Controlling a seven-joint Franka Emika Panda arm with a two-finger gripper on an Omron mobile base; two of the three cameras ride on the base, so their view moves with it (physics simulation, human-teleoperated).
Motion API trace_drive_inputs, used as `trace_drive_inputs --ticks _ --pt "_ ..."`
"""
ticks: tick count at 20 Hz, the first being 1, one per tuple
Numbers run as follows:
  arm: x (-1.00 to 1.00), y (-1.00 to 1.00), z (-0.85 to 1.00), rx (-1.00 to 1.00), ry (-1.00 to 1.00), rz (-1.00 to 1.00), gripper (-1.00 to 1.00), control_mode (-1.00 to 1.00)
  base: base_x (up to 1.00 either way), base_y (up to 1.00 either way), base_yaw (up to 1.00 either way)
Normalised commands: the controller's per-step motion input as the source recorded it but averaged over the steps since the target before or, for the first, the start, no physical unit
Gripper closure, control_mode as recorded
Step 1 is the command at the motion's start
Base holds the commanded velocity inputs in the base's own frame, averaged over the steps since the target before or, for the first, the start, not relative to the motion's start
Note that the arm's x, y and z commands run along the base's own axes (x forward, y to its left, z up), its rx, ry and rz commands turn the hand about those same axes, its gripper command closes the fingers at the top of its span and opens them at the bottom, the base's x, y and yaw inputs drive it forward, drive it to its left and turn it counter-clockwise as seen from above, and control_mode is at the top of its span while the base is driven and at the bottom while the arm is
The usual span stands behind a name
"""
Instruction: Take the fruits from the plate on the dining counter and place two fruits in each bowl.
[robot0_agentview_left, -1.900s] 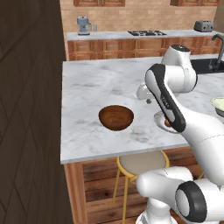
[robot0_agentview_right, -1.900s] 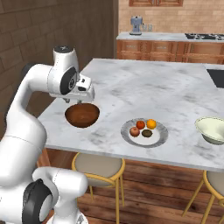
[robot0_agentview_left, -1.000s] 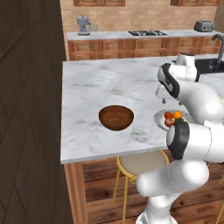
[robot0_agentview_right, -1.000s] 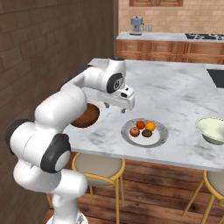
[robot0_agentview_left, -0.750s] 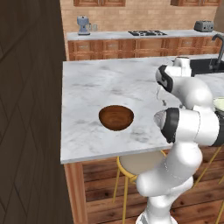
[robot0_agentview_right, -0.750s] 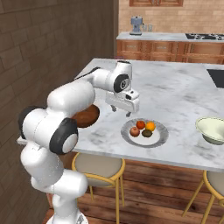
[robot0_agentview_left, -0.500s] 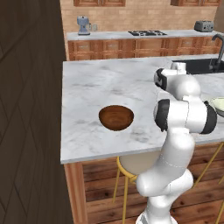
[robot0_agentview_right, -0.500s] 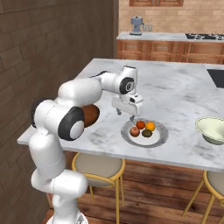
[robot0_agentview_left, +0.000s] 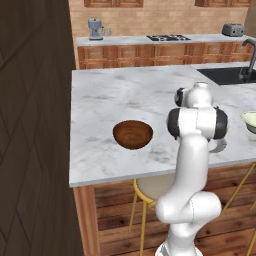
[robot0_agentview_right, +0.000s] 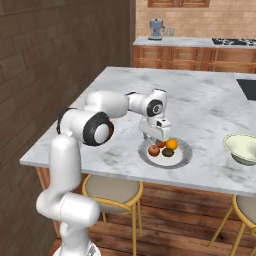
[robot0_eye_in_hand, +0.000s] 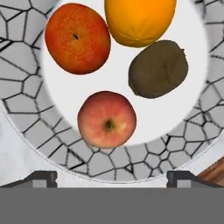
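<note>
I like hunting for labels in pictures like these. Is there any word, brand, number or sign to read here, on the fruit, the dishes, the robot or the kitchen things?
None: no text can be read anywhere.
The plate bears only a crackle pattern, no letters.
The apple, kiwi and orange carry no stickers.
The brown bowl, pale bowl and white arm are unmarked.
The far blue appliance and toaster are too small to tell.

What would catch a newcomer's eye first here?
The gripper hangs open right over the plate near the counter's front edge, four fruits on it: apple, kiwi, orange and a reddish fruit. The brown bowl sits to its left, the pale bowl to its right.
</note>
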Motion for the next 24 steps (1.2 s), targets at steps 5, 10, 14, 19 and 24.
trace_drive_inputs --ticks 5,10,14,19,24 --pt "0.4 -0.07 -0.59 0.0 0.0 -0.05 -1.0 -1.0 0.0 0.0 0.0" --pt "0.1 -0.11 -0.47 0.0 0.0 -0.03 -1.0 -1.0 0.0 0.0 0.0" --pt "-0.08 0.0 -0.03 0.0 -0.01 -0.01 -1.0 -1.0 0.0 0.0 0.0" --pt "-0.2 0.14 -0.02 -0.01 -0.01 -0.01 -1.0 -1.0 0.0 0.0 0.0" --pt "-0.22 0.25 -0.06 0.0 -0.07 -0.05 -1.0 -1.0 0.0 0.0 0.0"
